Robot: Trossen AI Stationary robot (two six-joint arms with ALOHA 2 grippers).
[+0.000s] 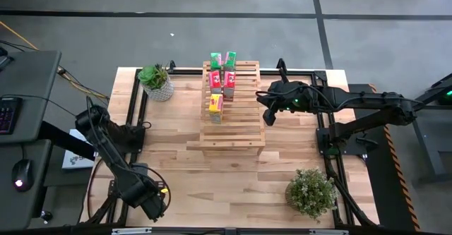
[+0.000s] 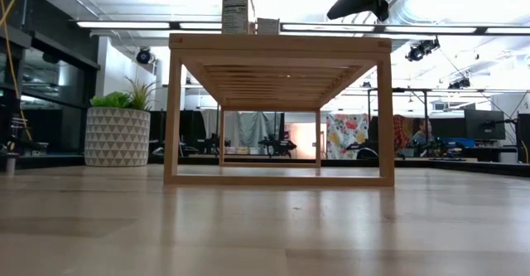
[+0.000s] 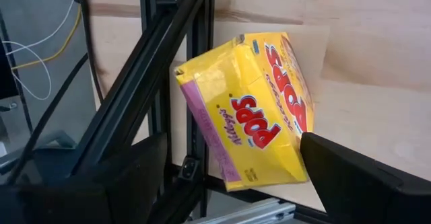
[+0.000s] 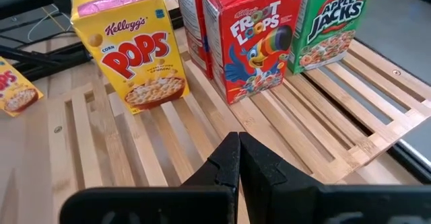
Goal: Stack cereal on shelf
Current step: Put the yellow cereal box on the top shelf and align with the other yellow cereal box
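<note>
Your left gripper (image 3: 236,183) sits at the near left corner of the bench (image 1: 176,157), off the shelf (image 1: 232,133). Its fingers (image 3: 363,180) stand wide — one on each side of a yellow box (image 3: 252,109). That box lies tilted between them, at the bench edge beside the black frame rail (image 3: 145,83). Whether the pads press on it you cannot tell.

Your right gripper (image 4: 238,158) hangs over the right side of the shelf, above the slats. Its fingers are closed together and hold nothing. Ahead of the fingertips stand five upright boxes on the slats — a second yellow box (image 4: 131,46), two red boxes (image 4: 252,35) and two green boxes (image 4: 330,22). The red and green boxes stand side by side, touching or nearly so; the yellow one stands apart from them.

From above, the boxes form two side-by-side rows along the shelf's left half, with two green boxes at the far end (image 1: 229,60) and two red boxes next.
</note>
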